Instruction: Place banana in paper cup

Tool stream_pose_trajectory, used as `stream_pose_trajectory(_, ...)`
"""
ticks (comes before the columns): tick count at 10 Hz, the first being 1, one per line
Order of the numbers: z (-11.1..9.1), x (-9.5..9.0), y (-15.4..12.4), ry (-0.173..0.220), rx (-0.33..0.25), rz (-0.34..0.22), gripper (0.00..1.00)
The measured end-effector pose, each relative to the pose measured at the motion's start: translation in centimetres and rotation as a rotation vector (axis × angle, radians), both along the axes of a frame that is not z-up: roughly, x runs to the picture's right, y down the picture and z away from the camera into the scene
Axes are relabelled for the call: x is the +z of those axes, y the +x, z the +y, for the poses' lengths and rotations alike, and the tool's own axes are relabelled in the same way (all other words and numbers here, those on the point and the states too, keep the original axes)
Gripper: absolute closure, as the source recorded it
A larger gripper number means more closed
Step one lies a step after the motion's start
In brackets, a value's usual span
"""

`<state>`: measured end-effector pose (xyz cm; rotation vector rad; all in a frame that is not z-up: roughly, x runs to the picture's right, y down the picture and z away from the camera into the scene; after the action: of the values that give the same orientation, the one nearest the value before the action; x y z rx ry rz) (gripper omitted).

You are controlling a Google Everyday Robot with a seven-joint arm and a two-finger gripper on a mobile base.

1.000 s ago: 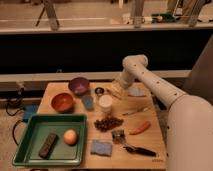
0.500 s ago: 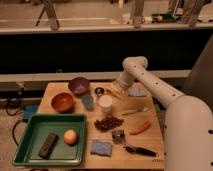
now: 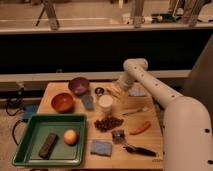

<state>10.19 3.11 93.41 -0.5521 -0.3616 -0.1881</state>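
A white paper cup point(image 3: 105, 104) stands upright near the middle of the wooden surface point(image 3: 155, 141), its round mouth facing up and nothing visible inside. The banana point(image 3: 134, 111), a slim, pale yellow-tan piece with a slight curve, lies flat on the surface to the right of the cup, near it but not touching, its length running roughly left to right. The end effector point(image 3: 115, 92) hangs over the back of the surface, behind the cup and the banana, fingers spread and holding nothing.
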Motion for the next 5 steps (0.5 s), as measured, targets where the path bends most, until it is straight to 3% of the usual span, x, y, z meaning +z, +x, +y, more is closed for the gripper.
stream_pose_trajectory(5, 0.89, 1.14, -0.05, -0.014, 0.038, 0.009, 0.2)
